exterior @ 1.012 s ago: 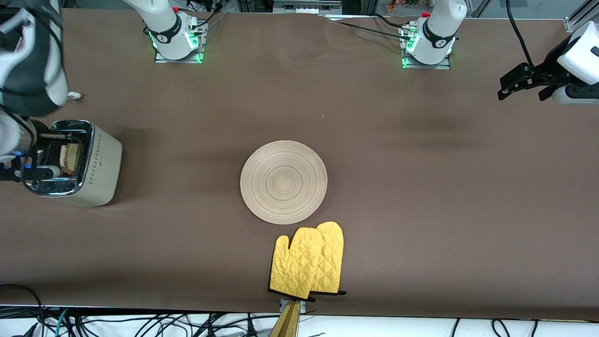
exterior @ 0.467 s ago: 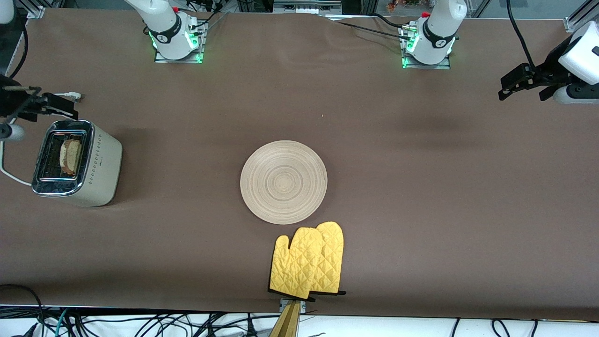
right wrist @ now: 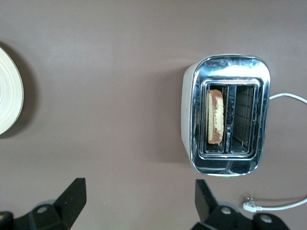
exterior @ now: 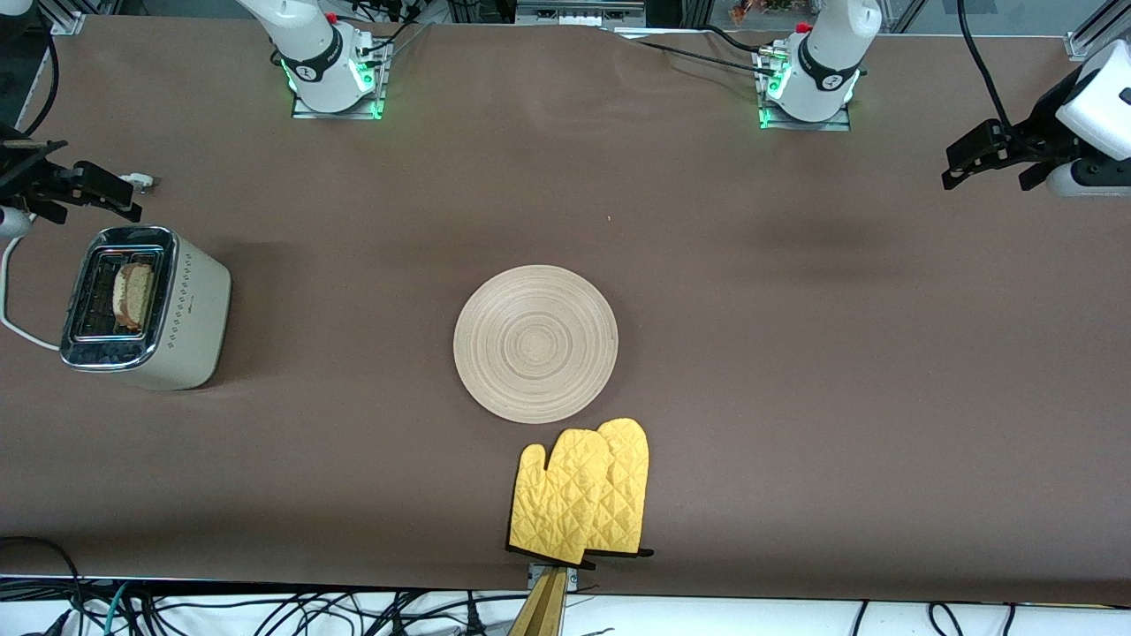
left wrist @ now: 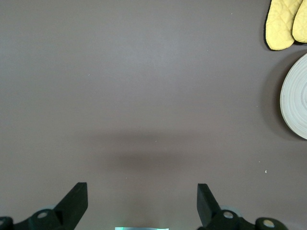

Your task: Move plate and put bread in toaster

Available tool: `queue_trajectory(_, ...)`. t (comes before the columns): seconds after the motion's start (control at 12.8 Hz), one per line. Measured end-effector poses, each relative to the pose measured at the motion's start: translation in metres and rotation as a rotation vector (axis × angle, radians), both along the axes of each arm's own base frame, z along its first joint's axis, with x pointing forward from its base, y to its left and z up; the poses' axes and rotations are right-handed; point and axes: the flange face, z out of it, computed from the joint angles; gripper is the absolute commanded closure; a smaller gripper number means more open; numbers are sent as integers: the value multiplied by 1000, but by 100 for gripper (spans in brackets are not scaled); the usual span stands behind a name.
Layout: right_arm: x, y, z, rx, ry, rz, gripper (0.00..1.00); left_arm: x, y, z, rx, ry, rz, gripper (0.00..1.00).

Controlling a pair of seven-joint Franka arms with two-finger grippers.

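The cream-white toaster [exterior: 141, 305] stands at the right arm's end of the table. The bread [exterior: 134, 296] stands upright in one of its slots, and the other slot is empty. In the right wrist view the toaster [right wrist: 225, 120] and the bread [right wrist: 215, 117] show from above. The pale wooden plate [exterior: 535, 344] lies at the table's middle with nothing on it. My right gripper [exterior: 84, 201] is open and empty, over the table beside the toaster [right wrist: 139, 199]. My left gripper [exterior: 985, 177] is open and empty, waiting over the left arm's end of the table [left wrist: 141, 201].
Two yellow oven mitts [exterior: 579, 495] lie nearer to the front camera than the plate, by the table's edge. The toaster's white cord [exterior: 13, 327] and its plug [exterior: 141, 183] lie beside the toaster. The plate's rim [left wrist: 297, 103] and the mitts [left wrist: 283, 24] show in the left wrist view.
My right gripper has drawn away from the toaster's top and now hangs off to its side, leaving the bread in the slot. The left arm has not moved.
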Motion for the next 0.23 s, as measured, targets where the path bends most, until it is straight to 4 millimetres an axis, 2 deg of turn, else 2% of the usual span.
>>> queue_trajectory(0.23,-5,-6,-1,3,29,-11,0,0,0,0,0,0,0,0)
